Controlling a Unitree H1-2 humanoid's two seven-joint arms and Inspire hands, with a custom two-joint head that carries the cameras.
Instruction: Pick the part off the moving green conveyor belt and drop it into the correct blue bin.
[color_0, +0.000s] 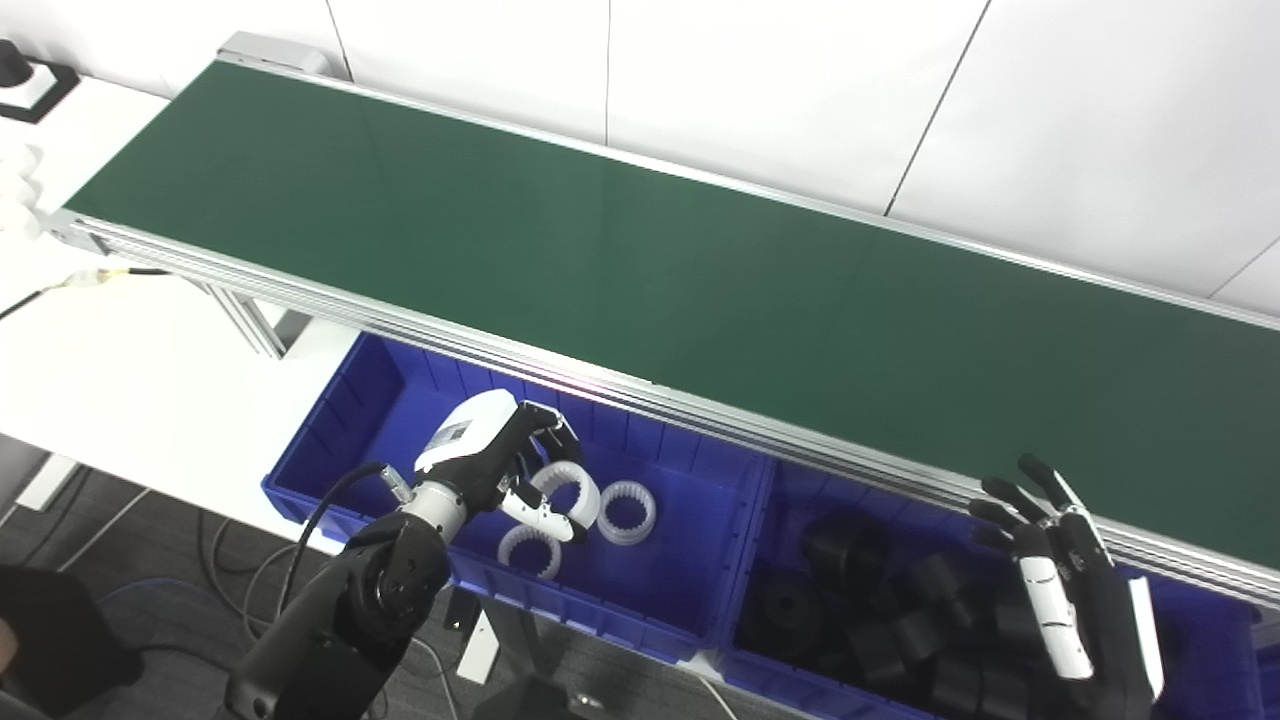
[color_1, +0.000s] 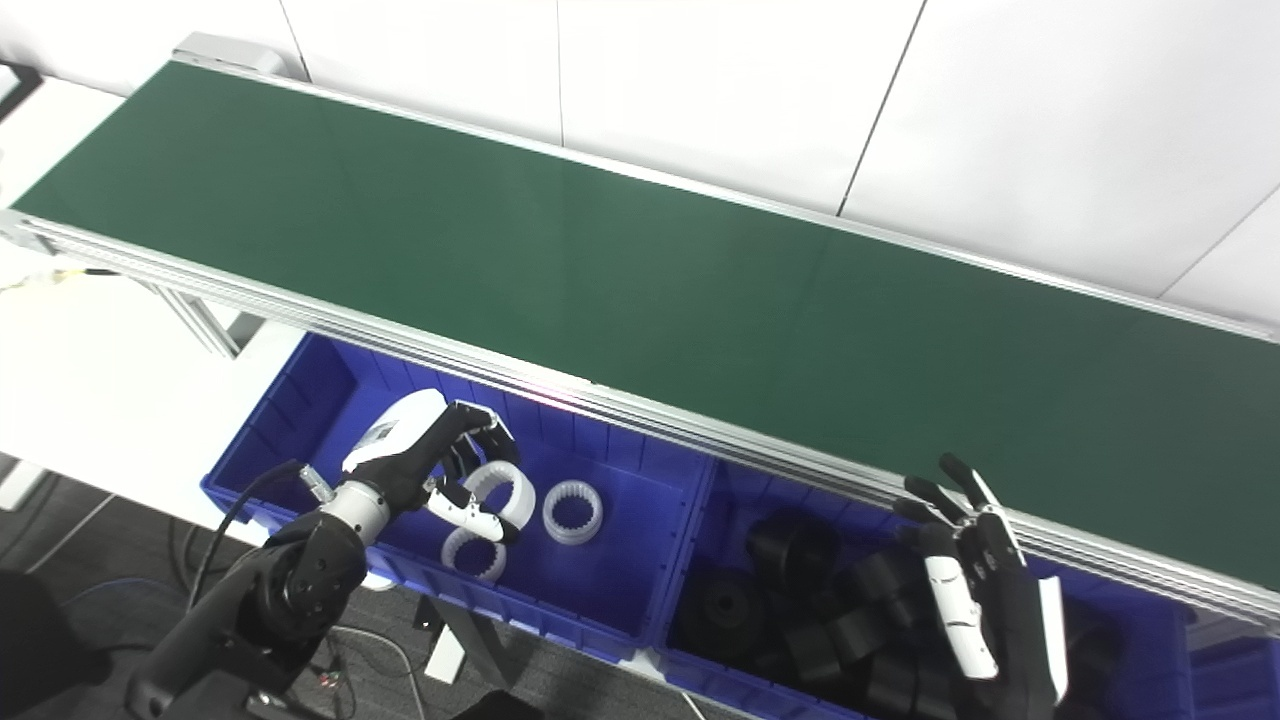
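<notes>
My left hand sits inside the left blue bin, fingers curled round a white ring part with the thumb across its front. From that ring, a second white toothed ring lies at three o'clock and a third at six o'clock, both on the bin floor. The right blue bin at three o'clock is full of black cylindrical parts. My right hand hovers over it with fingers spread, holding nothing. I see the green conveyor belt bare at twelve o'clock. Only the left eye view shows white objects off the belt's far left end.
</notes>
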